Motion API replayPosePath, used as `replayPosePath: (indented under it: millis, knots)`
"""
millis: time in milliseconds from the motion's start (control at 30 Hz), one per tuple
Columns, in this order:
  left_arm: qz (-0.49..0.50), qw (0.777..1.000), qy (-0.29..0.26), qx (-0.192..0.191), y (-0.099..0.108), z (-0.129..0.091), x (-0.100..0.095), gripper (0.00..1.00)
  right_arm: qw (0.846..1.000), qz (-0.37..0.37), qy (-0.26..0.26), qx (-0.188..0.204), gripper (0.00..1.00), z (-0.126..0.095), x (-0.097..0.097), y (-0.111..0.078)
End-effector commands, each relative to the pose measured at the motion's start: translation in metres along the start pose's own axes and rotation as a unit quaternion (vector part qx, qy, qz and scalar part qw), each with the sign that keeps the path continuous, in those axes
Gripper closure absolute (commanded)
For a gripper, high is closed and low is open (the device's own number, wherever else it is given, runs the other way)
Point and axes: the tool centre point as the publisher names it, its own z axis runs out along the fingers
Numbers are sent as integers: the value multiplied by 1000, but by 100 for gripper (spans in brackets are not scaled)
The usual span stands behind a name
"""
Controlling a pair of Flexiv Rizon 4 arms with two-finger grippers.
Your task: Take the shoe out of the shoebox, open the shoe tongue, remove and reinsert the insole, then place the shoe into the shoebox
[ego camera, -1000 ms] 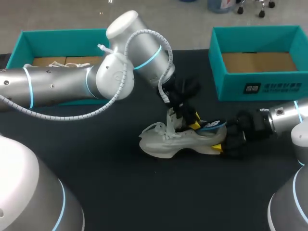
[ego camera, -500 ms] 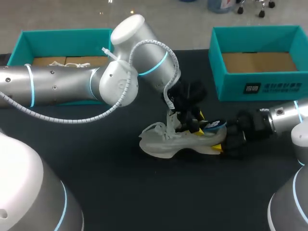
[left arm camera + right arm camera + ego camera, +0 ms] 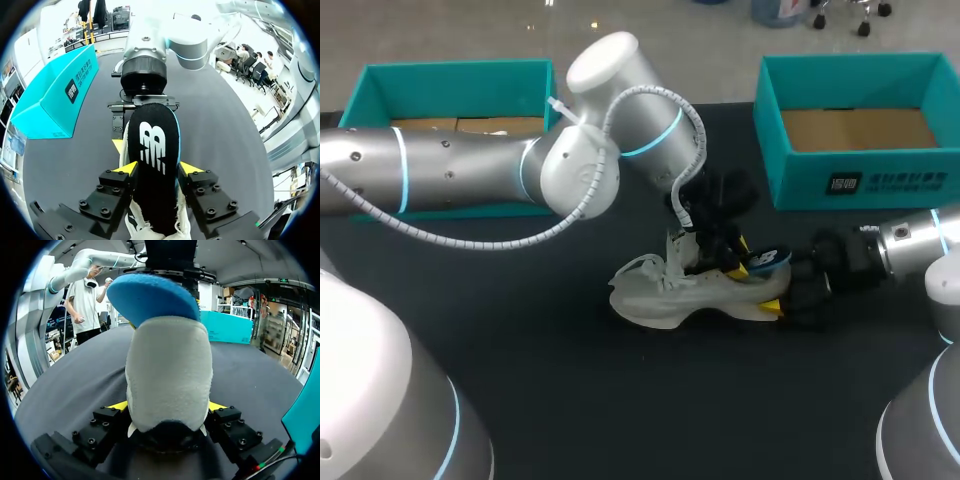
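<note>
1. The shoe [image 3: 675, 295] is out of its box. It stands on its sole on the table [image 3: 570, 400], between the left box [image 3: 450, 72] and the right box [image 3: 840, 180] and nearer the right one, with the toe towards your left arm.
2. The right gripper [image 3: 167, 407] is clamped on the heel [image 3: 167, 370]. Its yellow tips press the heel cup from both sides and pin the shoe down.
3. The left gripper [image 3: 156, 169] reaches in over the shoe's opening and is clenched on the insole [image 3: 152, 145], one pad on each long edge.
4. The insole's back end sticks up and out over the heel, clear of the shoe. Its front end runs down into the shoe and is hidden.
5. Judgement: this is the insole step. You cannot tell from this moment alone whether it is coming out or going back in.
6. If it is coming out, draw it up and back along the shoe's length, not straight up, so the front slides free and does not fold.
7. If it is going in, feed the front end low and forward first, then lay the back end down into the heel cup.
8. Hold the heel firm throughout. Friction inside will likely drag the shoe along with the insole.
9. Risks:
   - The insole is thin and soft, so a hard pinch across its width may curl it.
   - The two grippers work close together over the heel, so mind the gap.
</note>
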Motion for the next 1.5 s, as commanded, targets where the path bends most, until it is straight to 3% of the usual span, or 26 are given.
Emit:
replayPosePath:
  millis: [33,400,633,967,1200,1500]
  knots:
    - [1,1000,3,-1,0,1,0,44,1000,0,0,1,100,4,-1,-3]
    - [1,1000,1,-9,-1,9,-3,46,1000,0,0,1,100,4,-1,-3]
    - [0,1000,-15,-25,-3,10,-5,55,1000,0,0,1,100,4,-1,-3]
    - [4,999,-25,-25,-2,2,3,100,1000,0,0,1,100,4,-1,-3]
    - [0,999,-34,-18,1,-5,7,100,1000,0,0,1,100,4,-1,-3]
    - [21,999,-21,24,-13,-20,13,100,1000,0,0,1,100,4,-1,-3]
